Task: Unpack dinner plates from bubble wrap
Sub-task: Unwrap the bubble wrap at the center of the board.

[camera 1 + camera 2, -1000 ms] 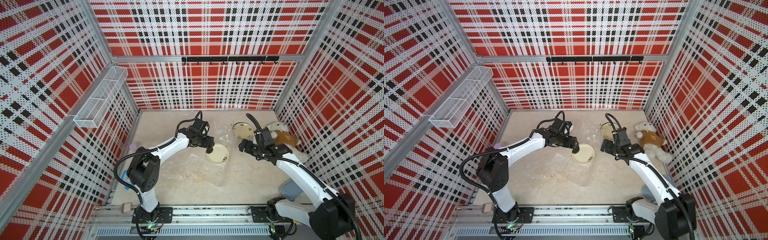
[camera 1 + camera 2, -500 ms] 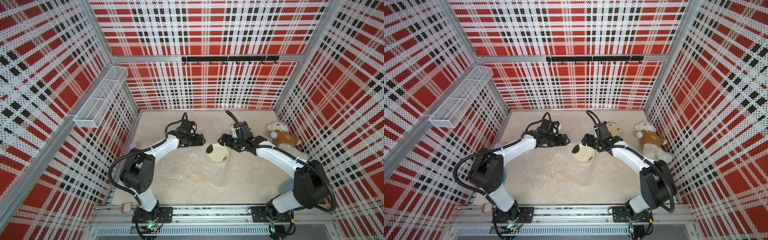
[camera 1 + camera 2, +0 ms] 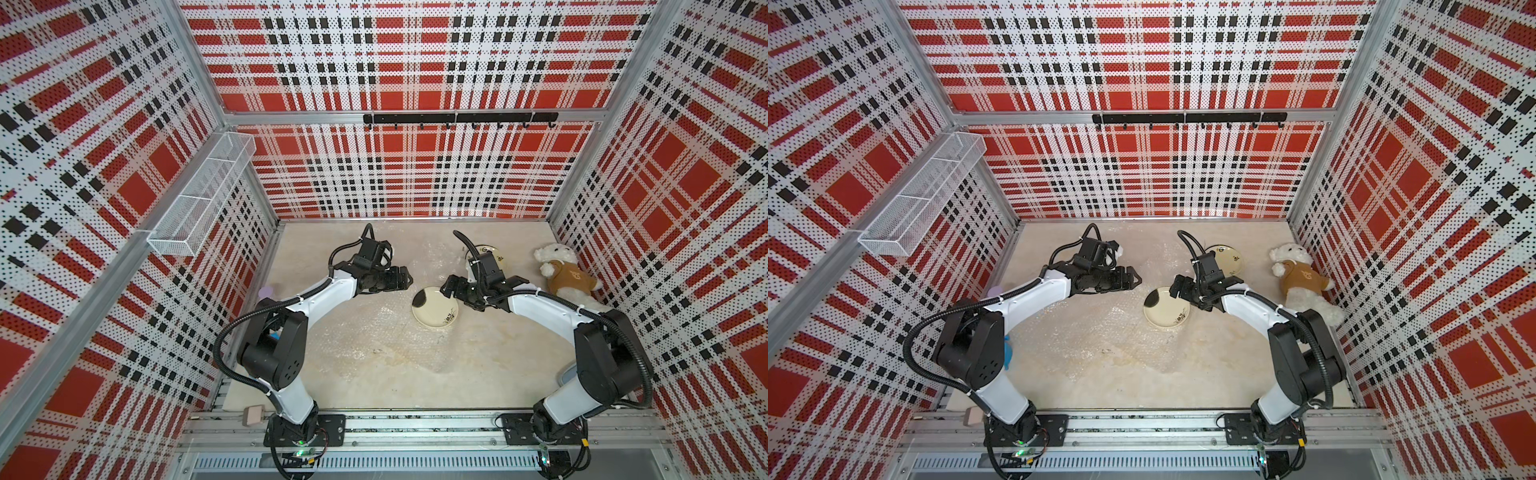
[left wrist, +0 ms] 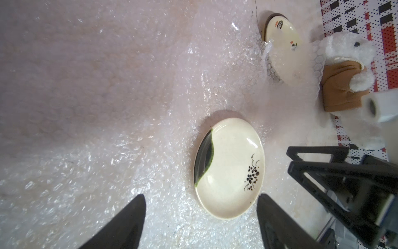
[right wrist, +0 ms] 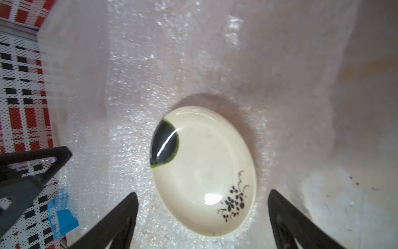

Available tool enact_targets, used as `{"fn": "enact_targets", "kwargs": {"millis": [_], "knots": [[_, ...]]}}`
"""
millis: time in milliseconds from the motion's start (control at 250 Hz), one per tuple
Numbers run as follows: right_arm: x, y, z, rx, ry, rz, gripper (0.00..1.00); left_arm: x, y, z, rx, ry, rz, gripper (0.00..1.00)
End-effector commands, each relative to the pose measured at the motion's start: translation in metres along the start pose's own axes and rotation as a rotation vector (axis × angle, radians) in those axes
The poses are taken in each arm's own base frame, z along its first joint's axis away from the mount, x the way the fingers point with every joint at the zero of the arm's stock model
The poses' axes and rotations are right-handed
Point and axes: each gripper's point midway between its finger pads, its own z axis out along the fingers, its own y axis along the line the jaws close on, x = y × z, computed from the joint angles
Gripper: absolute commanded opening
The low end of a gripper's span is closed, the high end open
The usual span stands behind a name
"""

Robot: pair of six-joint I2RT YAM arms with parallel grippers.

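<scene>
1. Two plates are in my sight. The near plate (image 3: 435, 308) is cream with a dark patch at one edge and a small flower sprig. It lies face up and uncovered on the bubble wrap (image 3: 370, 336), which is spread flat over the middle of the table (image 3: 519, 374).
2. The far plate (image 3: 1227, 257) sits toward the back wall, near the teddy bear (image 3: 1296, 276). In the left wrist view, a crumpled edge of wrap touches its rim.
3. My left gripper (image 3: 409, 280) stands wide open and empty. It is just left of the near plate, apart from it, and points toward it.
4. My right gripper (image 3: 448, 289) is spread wide too and holds nothing. It hangs at the near plate's back-right rim, and it does not touch.
5. In both wrist views, the near plate shows between the black fingertips (image 5: 120, 215).
</scene>
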Motion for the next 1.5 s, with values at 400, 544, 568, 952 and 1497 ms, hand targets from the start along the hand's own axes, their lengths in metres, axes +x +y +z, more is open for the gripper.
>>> {"fn": "enact_targets", "kwargs": {"millis": [400,544,568,952,1497], "knots": [[0.012,-0.031,0.009,-0.029,0.014,0.042,0.94,-0.010,-0.010,0.002,0.034,-0.021,0.000,0.83],[0.010,-0.025,0.012,-0.073,0.002,0.033,0.92,-0.010,-0.010,0.003,0.034,-0.020,0.002,0.83],[0.010,-0.024,0.012,-0.078,0.001,0.031,0.91,-0.010,-0.010,0.003,0.034,-0.018,0.003,0.83],[0.010,-0.017,0.021,-0.134,0.003,0.039,0.67,-0.008,-0.009,0.003,0.030,-0.018,0.001,0.83],[0.019,-0.030,0.036,-0.113,0.024,0.059,0.54,-0.009,-0.008,0.003,0.031,-0.018,0.001,0.83]]}}
